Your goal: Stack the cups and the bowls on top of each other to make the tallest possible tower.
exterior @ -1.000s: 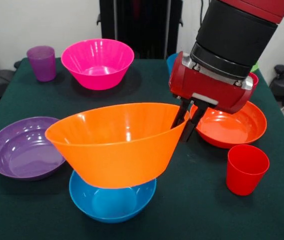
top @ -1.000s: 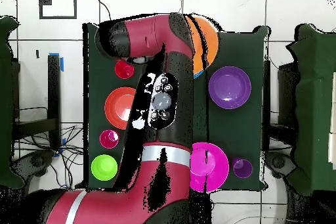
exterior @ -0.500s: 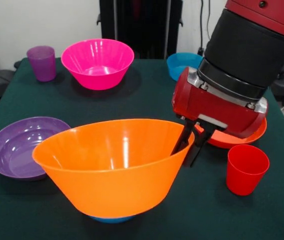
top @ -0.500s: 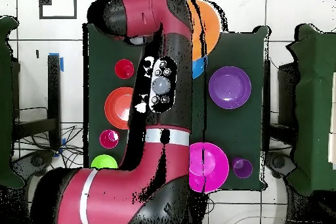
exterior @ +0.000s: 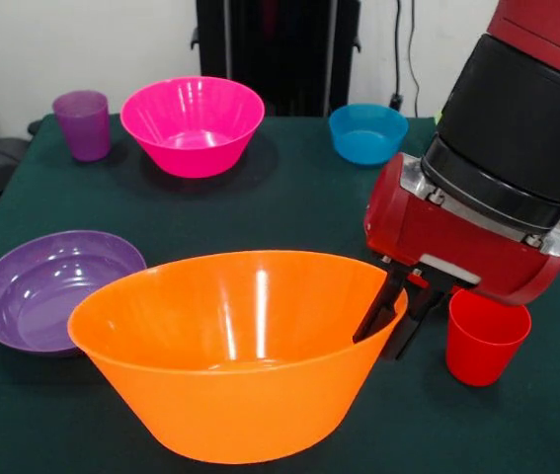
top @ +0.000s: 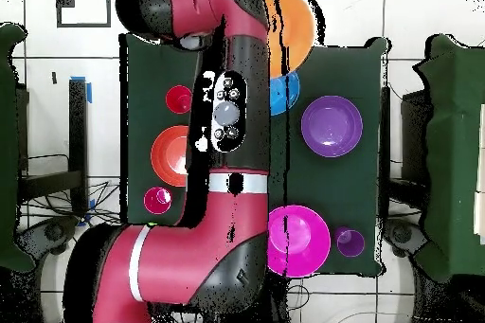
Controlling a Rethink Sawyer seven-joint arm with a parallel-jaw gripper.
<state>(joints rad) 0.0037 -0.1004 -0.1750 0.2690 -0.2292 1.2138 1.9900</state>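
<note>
- Nearer the camera than a second ago, the large orange bowl (exterior: 235, 351) now hides the medium blue bowl (top: 284, 92) completely in the front view; a second ago the blue one showed plainly beneath it.
- Overhead, a blue crescent shows just beside the orange bowl's edge, so I judge the orange bowl is over the blue one but not centred on it; whether it rests on it I cannot tell.
- Clamped on the orange bowl's right rim, the gripper (exterior: 390, 318) has one of its jaws inside the wall and one outside, and the bowl sits nearly level.
- Just right of the gripper stands a red cup (exterior: 487, 334), clear of the orange bowl.
- At the left lies the shallow purple bowl (exterior: 50, 289), close to the orange bowl's rim but apart from it.
- Further back on the desk (exterior: 299, 212) are the pink bowl (exterior: 193, 123), the translucent purple cup (exterior: 82, 123) and a smaller blue bowl (exterior: 367, 131), all standing separately.
- Overhead, a red-orange bowl (top: 170, 153) and a second red cup (top: 157, 200) show beside the arm.
- As for progress, the tower is barely begun: at most two bowls are paired, and this one is not yet released.
- Every other bowl and all three cups are left to stack.
</note>
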